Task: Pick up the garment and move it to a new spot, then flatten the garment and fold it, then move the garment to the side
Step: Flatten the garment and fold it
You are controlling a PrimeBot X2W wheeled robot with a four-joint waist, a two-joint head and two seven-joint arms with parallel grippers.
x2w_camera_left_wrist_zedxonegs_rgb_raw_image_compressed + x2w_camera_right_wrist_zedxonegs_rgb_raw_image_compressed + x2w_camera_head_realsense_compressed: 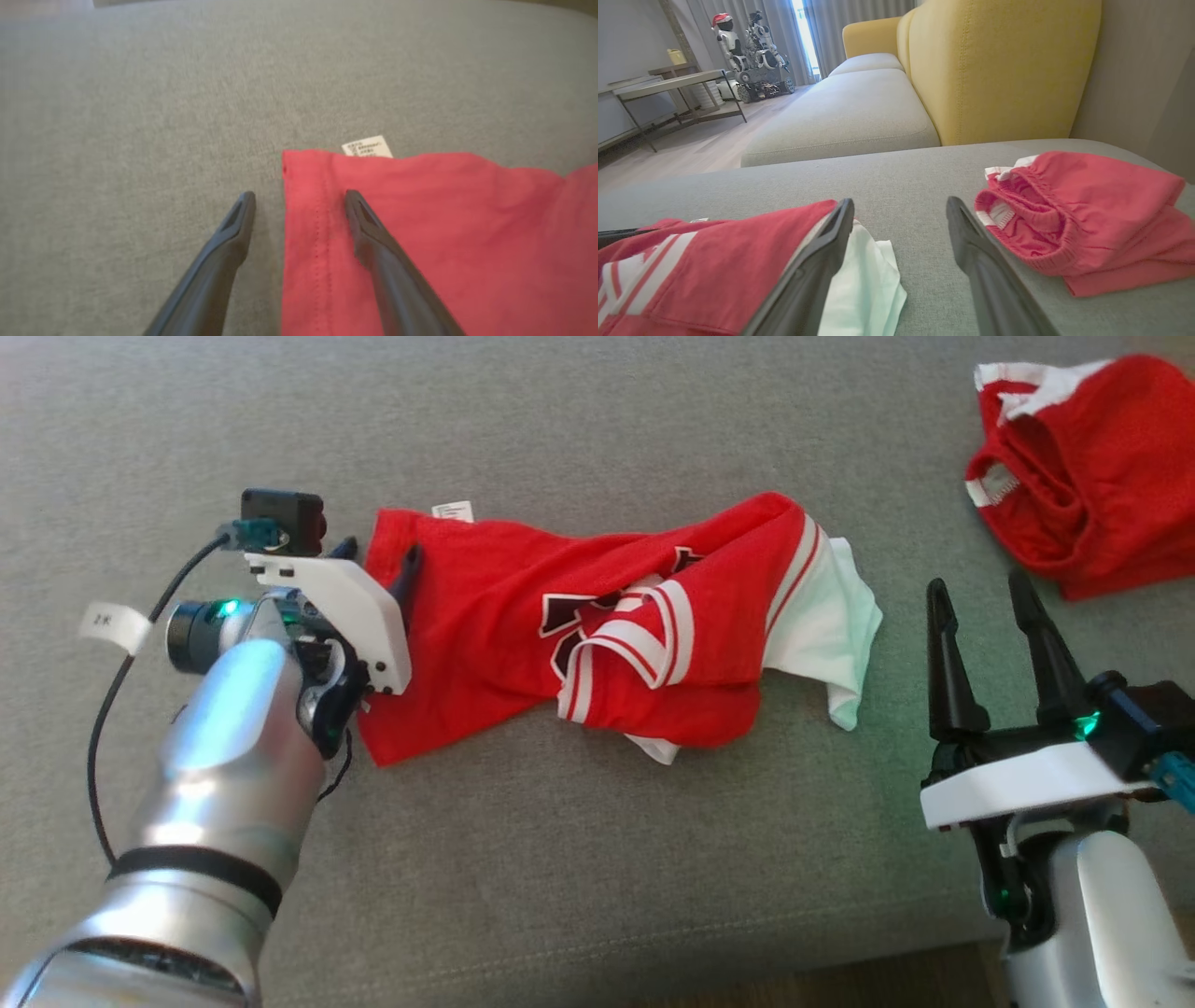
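A crumpled red garment (pixel 485 607) with white stripes, a dark emblem and a white lining lies in the middle of the grey cushion (pixel 597 859). A white label (pixel 367 147) sticks out at its far left corner. My left gripper (pixel 381 553) is open at the garment's left hem. In the left wrist view the left gripper (pixel 300 196) straddles that hem: one finger rests over the red cloth (pixel 420 224), the other over bare cushion. My right gripper (pixel 977 583) stands open to the right of the garment, apart from it, with nothing between its fingers. In the right wrist view the right gripper (pixel 900 203) points past the garment's white end (pixel 864 284).
A second red garment (pixel 1083 467) with a white-trimmed waistband lies bunched at the far right (pixel 1078 219). A yellow sofa back (pixel 994 70) rises behind the cushion. Beyond are a low table (pixel 668 84) and another robot (pixel 747 42). The cushion's front edge (pixel 840 961) runs near me.
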